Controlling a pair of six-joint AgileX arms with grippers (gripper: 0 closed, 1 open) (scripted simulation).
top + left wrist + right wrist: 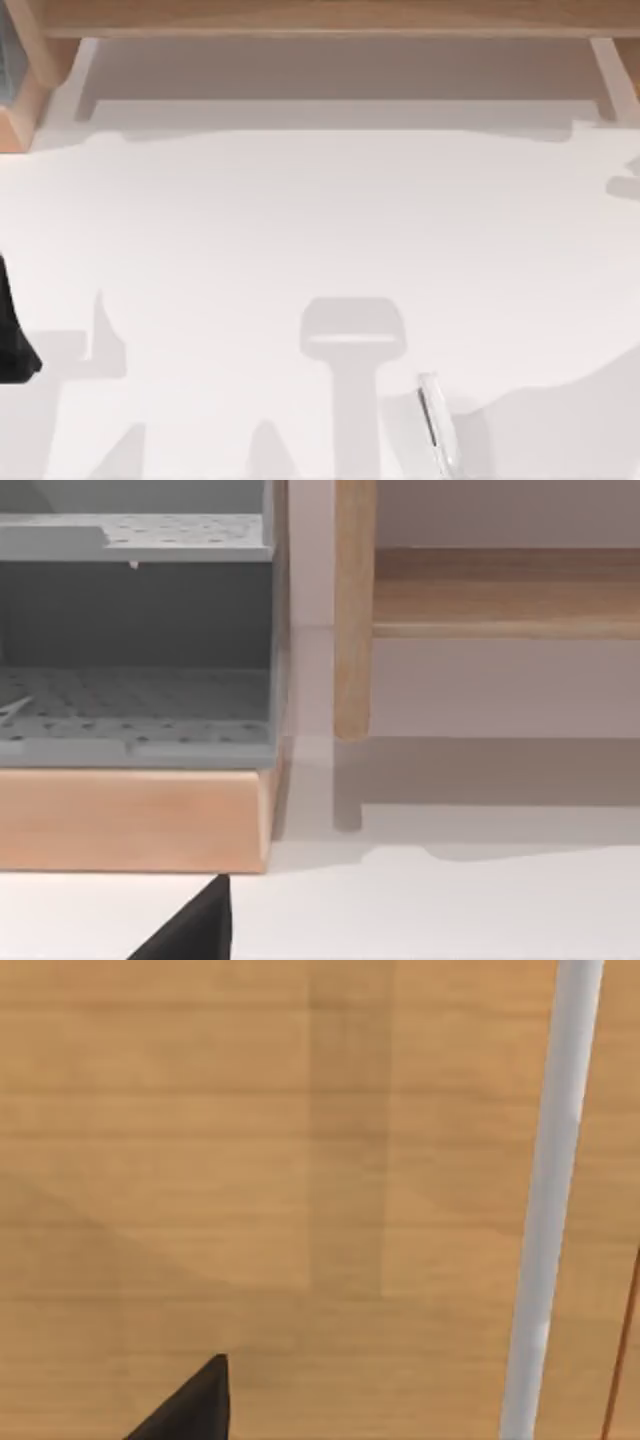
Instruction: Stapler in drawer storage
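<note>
1. Nothing of the storing looks done yet, as far as you can judge: the stapler (437,423) lies loose on the white tabletop (320,250), well apart from the wooden cabinet (320,20) that runs along the far edge.
2. You can see the stapler as a slim pale bar with a dark line along one side, lying roughly lengthwise toward the cabinet, partly within a grey shadow. No hand touches it.
3. Your left arm (12,335) shows as a dark shape on the far left of the stapler, low at the side of the tabletop. Its hand's state cannot be told from these pictures; in the left wrist view a dark fingertip (195,925) pokes in, facing a wooden unit with grey perforated shelves (135,695).
4. Your right wrist view faces a wood-grain panel (250,1160) close up, with a pale bar (550,1210) crossing it, which may be a handle, though you cannot be sure. A dark fingertip (195,1405) shows there too; whether the right hand is released or clenched cannot be told.
5. Left to do, by this reading: get a drawer open, grasp the stapler, carry it toward the cabinet, set it inside and likely close up.
</note>
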